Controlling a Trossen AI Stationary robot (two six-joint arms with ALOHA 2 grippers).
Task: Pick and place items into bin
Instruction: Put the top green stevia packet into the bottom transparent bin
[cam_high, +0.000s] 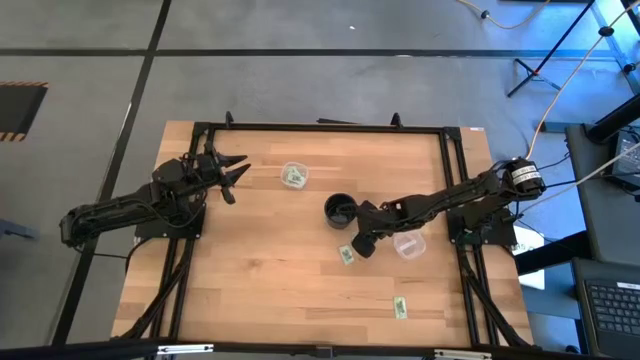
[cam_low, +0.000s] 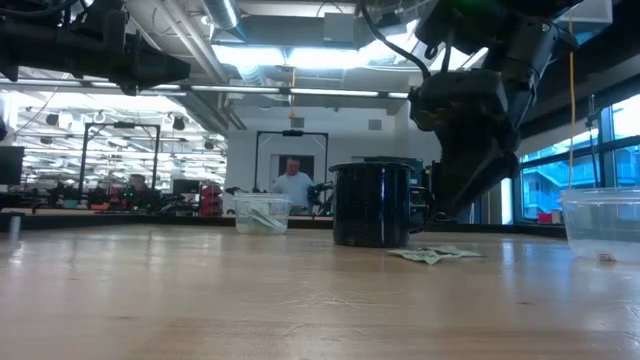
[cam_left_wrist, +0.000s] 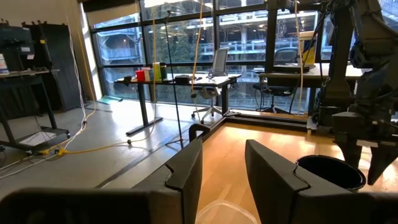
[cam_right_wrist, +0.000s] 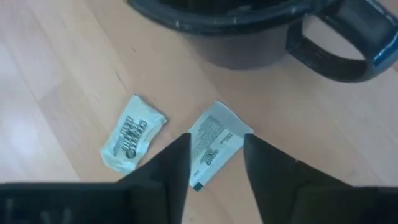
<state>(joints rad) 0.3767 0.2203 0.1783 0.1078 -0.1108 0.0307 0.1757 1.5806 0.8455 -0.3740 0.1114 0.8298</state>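
Two pale green packets lie flat on the wood just near of the black mug (cam_right_wrist: 249, 31). One packet (cam_right_wrist: 214, 146) lies between the tips of my open right gripper (cam_right_wrist: 216, 138), the other packet (cam_right_wrist: 132, 142) beside it. The high view shows that gripper (cam_high: 362, 243) next to the mug (cam_high: 340, 210), with one packet (cam_high: 347, 254) at its tip. In the low view it (cam_low: 455, 205) hangs above the packets (cam_low: 433, 254). Another packet (cam_high: 400, 308) lies near the near edge. My left gripper (cam_high: 235, 170) waits open, raised at the far left.
A clear tub (cam_high: 293, 176) with green packets inside stands toward the far edge, between my left gripper and the mug. A second clear tub (cam_high: 409, 243) sits right beside my right gripper. A person (cam_low: 293, 185) shows in the room beyond the table.
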